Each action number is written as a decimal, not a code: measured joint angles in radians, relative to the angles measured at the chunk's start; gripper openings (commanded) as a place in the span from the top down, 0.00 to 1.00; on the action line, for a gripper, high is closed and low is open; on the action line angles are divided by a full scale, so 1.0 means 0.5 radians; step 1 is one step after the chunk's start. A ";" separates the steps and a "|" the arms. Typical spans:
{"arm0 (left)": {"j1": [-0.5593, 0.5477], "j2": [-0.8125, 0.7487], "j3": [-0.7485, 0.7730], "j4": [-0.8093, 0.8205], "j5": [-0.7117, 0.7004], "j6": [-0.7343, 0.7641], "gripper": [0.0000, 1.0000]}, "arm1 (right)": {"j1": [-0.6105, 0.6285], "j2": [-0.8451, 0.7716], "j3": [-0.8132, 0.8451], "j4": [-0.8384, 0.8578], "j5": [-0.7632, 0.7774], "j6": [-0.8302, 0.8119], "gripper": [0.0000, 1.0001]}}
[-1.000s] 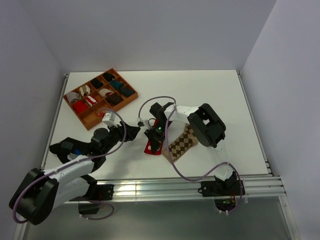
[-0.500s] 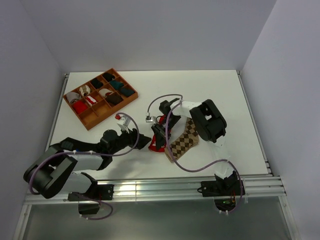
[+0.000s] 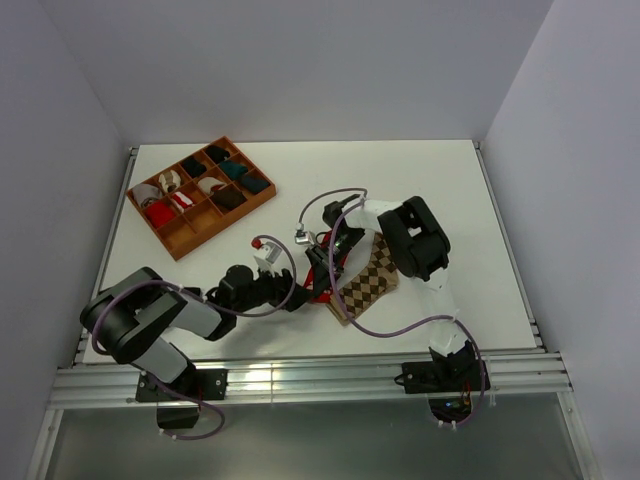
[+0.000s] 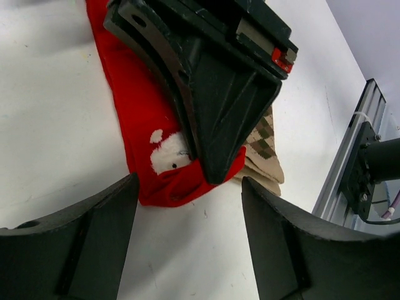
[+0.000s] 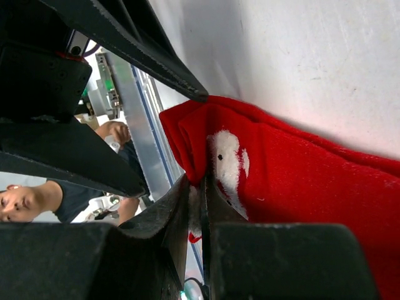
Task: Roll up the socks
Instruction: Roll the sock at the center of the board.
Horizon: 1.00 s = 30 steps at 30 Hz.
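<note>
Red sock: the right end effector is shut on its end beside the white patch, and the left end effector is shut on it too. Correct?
Not entirely. The right end effector is shut on the red sock beside the white patch, but the left end effector is open, not gripping it; the left wrist view shows this.

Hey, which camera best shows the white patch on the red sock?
The right wrist view: the white patch on the red sock sits close and sharp beside the right hand gripping that sock. The left wrist view shows it smaller, partly behind that hand. The top view does not show it.
</note>
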 measured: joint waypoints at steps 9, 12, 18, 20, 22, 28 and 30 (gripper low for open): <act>-0.002 0.109 0.063 0.005 -0.048 0.018 0.43 | -0.017 0.002 0.000 -0.034 -0.034 -0.034 0.96; -0.002 0.114 0.063 0.005 -0.067 0.020 0.50 | -0.031 0.002 0.001 -0.063 -0.047 -0.059 0.96; -0.002 0.114 0.081 -0.009 -0.082 0.021 0.57 | -0.058 0.002 0.001 -0.085 -0.066 -0.093 0.96; -0.002 0.114 0.101 -0.015 -0.086 0.021 0.59 | -0.062 0.002 0.004 -0.096 -0.068 -0.100 0.96; -0.002 0.114 0.119 -0.023 -0.089 0.020 0.70 | -0.063 0.002 0.005 -0.102 -0.071 -0.108 0.96; -0.014 0.108 0.217 -0.222 -0.108 0.026 1.00 | -0.063 0.002 0.005 -0.085 -0.038 -0.097 0.87; -0.031 0.085 0.238 -0.305 -0.132 0.035 1.00 | -0.063 0.002 0.004 -0.057 -0.018 -0.076 0.87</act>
